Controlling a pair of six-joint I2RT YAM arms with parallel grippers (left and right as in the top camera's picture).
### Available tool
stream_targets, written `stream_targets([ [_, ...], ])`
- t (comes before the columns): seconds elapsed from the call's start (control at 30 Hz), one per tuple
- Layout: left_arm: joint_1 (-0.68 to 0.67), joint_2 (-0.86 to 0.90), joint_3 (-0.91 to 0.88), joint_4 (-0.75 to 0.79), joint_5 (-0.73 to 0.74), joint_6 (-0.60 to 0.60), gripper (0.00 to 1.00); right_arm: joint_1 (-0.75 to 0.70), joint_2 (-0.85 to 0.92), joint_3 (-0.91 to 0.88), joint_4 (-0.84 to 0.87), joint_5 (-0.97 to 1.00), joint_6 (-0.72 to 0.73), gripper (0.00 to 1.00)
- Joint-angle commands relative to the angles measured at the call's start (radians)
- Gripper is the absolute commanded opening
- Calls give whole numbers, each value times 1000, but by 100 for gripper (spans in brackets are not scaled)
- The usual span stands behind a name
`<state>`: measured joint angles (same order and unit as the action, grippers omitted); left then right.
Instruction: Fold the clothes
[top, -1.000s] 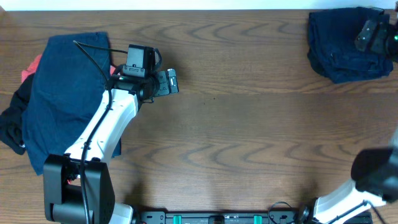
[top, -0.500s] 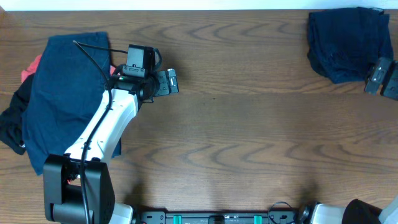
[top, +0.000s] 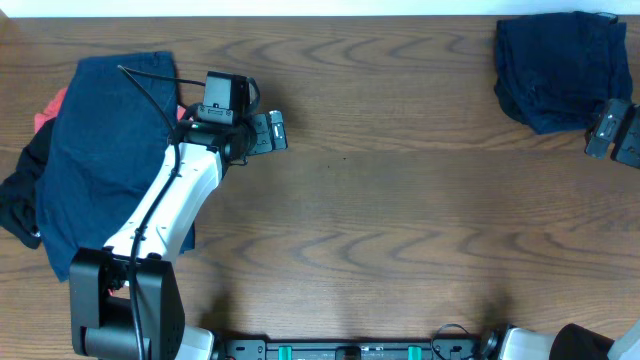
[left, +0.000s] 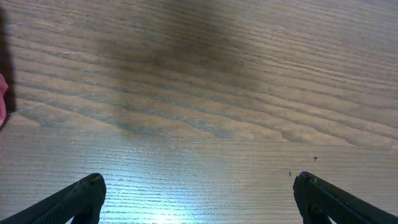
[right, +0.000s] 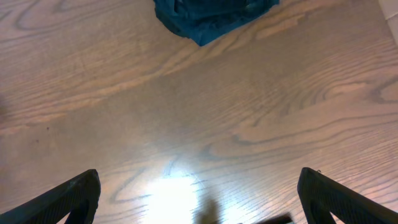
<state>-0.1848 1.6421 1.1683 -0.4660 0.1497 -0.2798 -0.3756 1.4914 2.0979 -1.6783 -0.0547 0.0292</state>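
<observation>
The clothes lie in two lots at opposite ends of the wooden surface (top: 400, 220). At its left end is a loose heap: a large navy garment (top: 105, 150) spread on top, a black garment (top: 18, 195) showing from under it at the left edge, and a red-orange piece (top: 50, 105) showing at the far left side. At the surface's far right corner sits a bunched navy garment (top: 555, 65).

The left end effector (top: 268, 132) hangs over bare wood just inward of the left heap, pointing toward the middle of the surface, so the heap lies behind it and under its arm. Its fingers (left: 81, 196) stand wide apart with nothing between them. Only a sliver of the red-orange piece (left: 2, 99) shows at the left edge of its wrist view.

The right end effector (top: 612, 130) is at the surface's right edge, just on the near side of the bunched navy garment and apart from it. It is also spread wide and empty. In the right wrist view that garment (right: 211, 12) lies ahead of the fingers (right: 68, 196), with bare wood between.
</observation>
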Motion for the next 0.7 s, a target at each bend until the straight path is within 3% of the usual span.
stream_targets([
  [0.0,2,5,14,0,-9,17,98,10,-12,1,-1,2,-16,99],
  [0.2,2,5,14,0,-9,17,98,10,-24,0,-13,3,-16,99],
  [0.33,2,5,14,0,-9,17,98,21,-109,-63,104,5,-16,99],
  [0.43,2,5,14,0,-9,17,98,53,-211,-205,279,5,-16,99],
  [0.67,2,5,14,0,-9,17,98,165,-492,-718,829,5,-64,99],
])
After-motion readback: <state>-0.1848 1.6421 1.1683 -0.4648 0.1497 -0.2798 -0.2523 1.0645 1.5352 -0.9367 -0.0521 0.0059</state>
